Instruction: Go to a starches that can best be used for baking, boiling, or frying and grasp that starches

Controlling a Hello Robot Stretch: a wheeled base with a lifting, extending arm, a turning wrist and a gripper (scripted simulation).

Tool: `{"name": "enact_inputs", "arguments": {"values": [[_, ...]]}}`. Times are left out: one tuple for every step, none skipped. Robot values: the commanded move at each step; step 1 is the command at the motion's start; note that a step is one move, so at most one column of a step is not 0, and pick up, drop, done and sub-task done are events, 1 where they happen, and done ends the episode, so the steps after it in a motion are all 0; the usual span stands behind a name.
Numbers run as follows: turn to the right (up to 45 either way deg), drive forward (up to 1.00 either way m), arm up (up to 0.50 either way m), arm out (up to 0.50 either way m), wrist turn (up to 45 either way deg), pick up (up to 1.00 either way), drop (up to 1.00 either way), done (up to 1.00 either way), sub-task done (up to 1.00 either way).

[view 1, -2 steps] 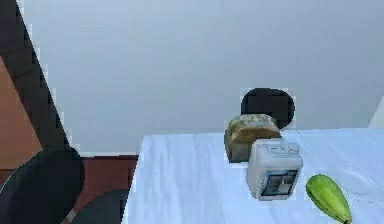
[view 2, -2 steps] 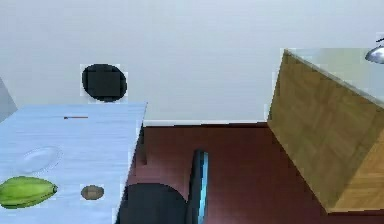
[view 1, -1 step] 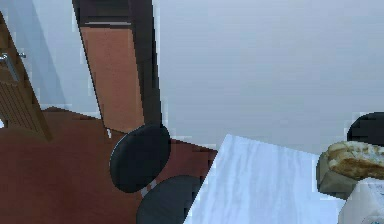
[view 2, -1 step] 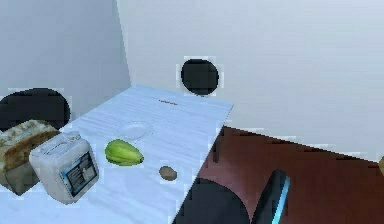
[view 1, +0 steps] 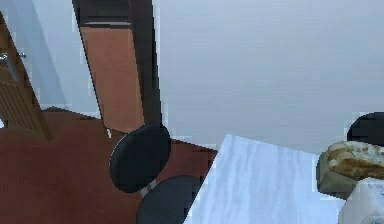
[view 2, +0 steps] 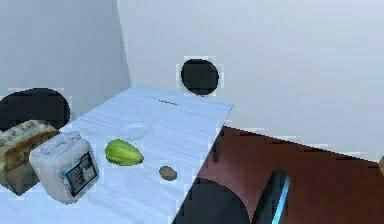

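Small brown lump (view 2: 168, 173) on the white table (view 2: 190, 118) (green fruit (view 2: 124, 152) nearby)

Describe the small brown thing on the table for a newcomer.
In the arm side view, find the white table. Right of the green fruit on it sits a small brown lump, likely a potato. It is the smallest thing there, round and dull brown.

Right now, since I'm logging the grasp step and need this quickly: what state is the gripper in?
The gripper: cannot be told.
The small brown lump lies on the white table.
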Motion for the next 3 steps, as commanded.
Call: {"name": "enact_inputs", "arguments": {"values": [[0.0, 0.00, 0.26, 0.00, 0.0, 0.00, 0.00, 0.00, 0.00], [0.0, 0.00, 0.00, 0.36, 0.0, 0.00, 0.00, 0.00, 0.00], [0.0, 0.00, 0.00, 0.00, 45.0, 0.00, 0.00, 0.00, 0.00]]}}
